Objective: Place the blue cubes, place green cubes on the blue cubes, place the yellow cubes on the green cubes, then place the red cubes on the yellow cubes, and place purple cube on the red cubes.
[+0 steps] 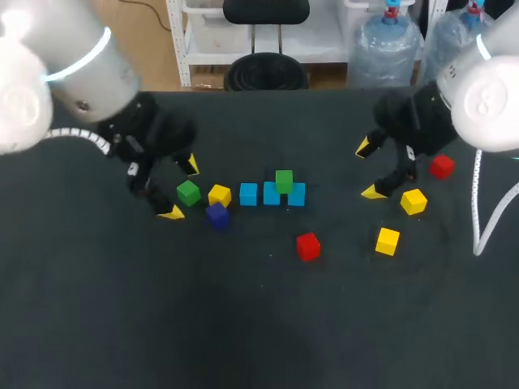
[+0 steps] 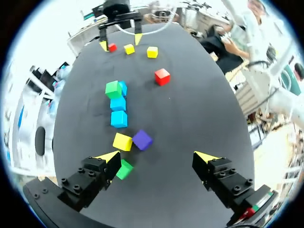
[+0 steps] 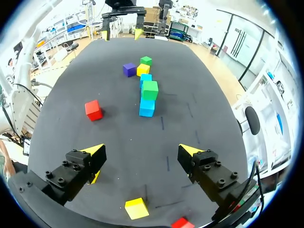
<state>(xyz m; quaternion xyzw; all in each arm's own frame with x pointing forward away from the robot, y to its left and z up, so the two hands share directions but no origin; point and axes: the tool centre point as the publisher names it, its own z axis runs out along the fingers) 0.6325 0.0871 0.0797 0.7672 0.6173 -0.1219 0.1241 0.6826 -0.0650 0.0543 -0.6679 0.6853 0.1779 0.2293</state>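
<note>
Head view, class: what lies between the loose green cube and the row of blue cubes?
A yellow cube sits between the loose green cube and the blue cubes, shown in the head view.

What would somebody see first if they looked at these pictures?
Probably the row of three light blue cubes in the middle of the black table, with a green cube sitting on top. Next come the two open grippers with bright yellow tips. The left gripper is by a loose green cube and a purple cube, and the right gripper is near a red cube and a yellow cube.
</note>
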